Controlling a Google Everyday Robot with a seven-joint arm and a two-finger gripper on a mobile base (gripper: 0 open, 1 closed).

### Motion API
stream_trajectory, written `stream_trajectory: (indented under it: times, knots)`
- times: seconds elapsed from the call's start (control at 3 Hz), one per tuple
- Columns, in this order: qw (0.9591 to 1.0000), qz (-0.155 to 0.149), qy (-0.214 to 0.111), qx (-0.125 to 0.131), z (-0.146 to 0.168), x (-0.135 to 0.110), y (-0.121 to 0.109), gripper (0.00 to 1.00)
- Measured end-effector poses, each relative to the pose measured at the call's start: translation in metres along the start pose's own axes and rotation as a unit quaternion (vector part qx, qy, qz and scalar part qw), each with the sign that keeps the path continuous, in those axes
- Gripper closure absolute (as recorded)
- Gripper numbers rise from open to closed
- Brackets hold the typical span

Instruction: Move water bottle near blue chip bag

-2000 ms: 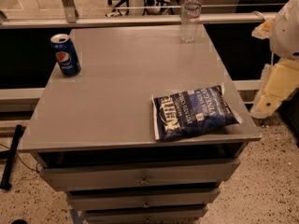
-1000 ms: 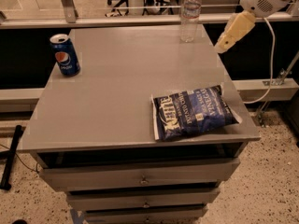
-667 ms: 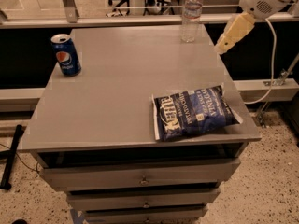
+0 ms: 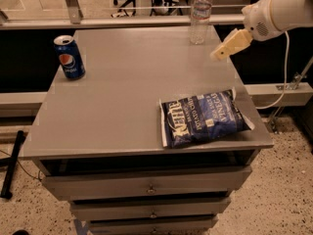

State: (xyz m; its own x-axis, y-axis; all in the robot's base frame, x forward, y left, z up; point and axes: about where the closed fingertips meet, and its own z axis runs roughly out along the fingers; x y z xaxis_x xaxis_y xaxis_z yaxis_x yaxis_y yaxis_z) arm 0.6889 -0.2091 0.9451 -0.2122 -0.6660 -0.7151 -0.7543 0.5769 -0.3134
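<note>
Beige tool (image 4: 226,47) up over the grey tabletop (image 4: 122,97), back right, just beside the bottle

The clear ribbed plastic water bottle (image 4: 200,14) stands upright at the back edge. It's well apart from the dark blue crinkly chip bag (image 4: 203,117), which lies flat at the front right. Blue soda can (image 4: 69,57) is back left. Can't tell if the tool's open or closed.

Your arm (image 4: 281,9) is a smooth, rounded white shell with a small patch of dark dots near its end. A thin pale cable (image 4: 286,58) trails below it. Your gripper (image 4: 222,50), cream-coloured and wedge-shaped, shows at the upper right.
</note>
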Motion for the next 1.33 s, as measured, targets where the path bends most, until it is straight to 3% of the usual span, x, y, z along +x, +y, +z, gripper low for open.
stream_trajectory:
  times: [0.33, 0.67, 1.0, 1.33]
  knots:
    - [0.9956, 0.056, -0.07, 0.028, 0.042, 0.007, -0.023, 0.0]
    - [0.9837, 0.082, -0.138, 0.081, 0.075, 0.002, -0.069, 0.0]
    - [0.9707, 0.088, -0.187, 0.122, 0.097, -0.01, -0.114, 0.0]
    - [0.9656, 0.094, -0.205, 0.129, 0.114, -0.026, -0.137, 0.0]
